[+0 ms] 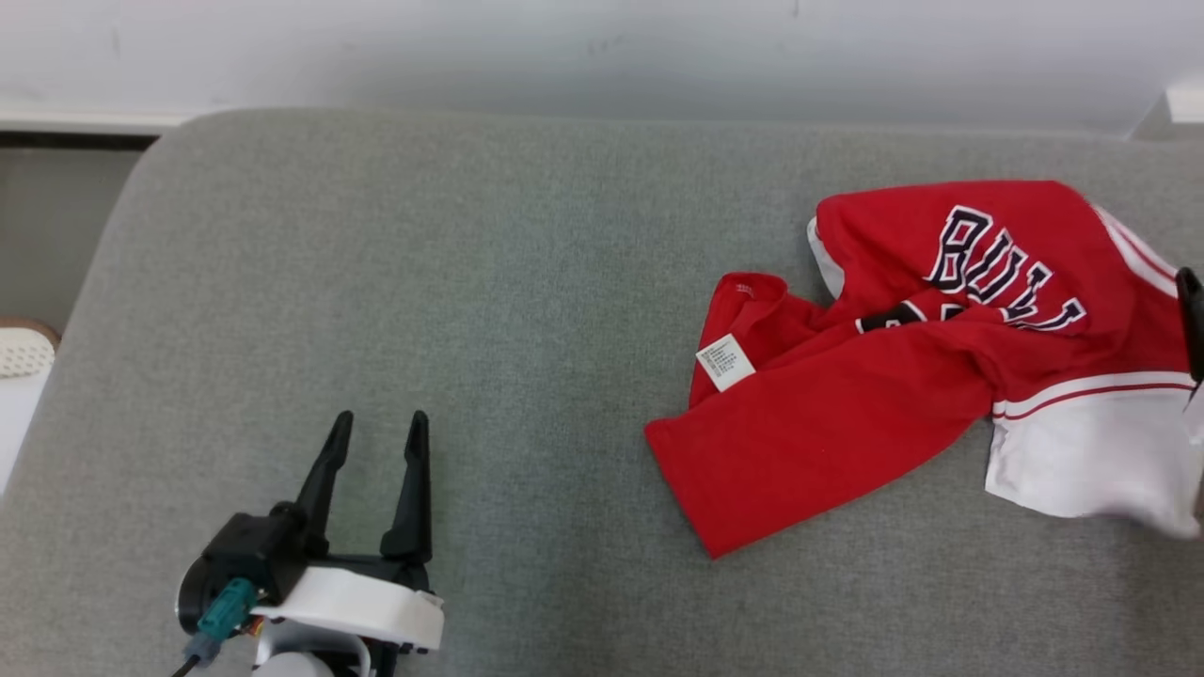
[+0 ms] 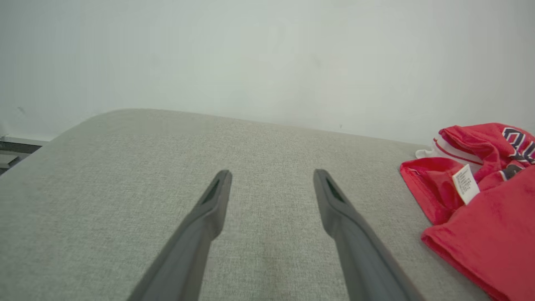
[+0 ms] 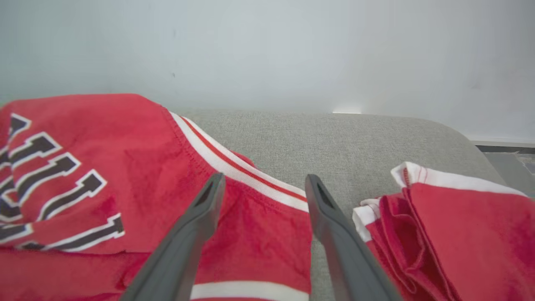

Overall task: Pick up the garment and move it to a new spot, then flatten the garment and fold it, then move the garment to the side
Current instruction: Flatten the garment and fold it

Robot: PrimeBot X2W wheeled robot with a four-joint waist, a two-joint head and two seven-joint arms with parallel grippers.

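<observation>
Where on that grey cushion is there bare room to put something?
Bare cushion runs from the left tool across to the red garment and back to the wall. The right side is crowded: garment, with the right tool over it.

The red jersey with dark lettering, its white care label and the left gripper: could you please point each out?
Red jersey with dark lettering [image 1: 828,442]: head view, plain red front panel.
White care label [image 1: 725,362]: head view, label's middle.
Left gripper [image 1: 381,420]: head view, midway between its fingertips.

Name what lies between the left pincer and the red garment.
Bare grey cushion, nothing else: the head view shows it between the open left pincer and the garment.
</observation>
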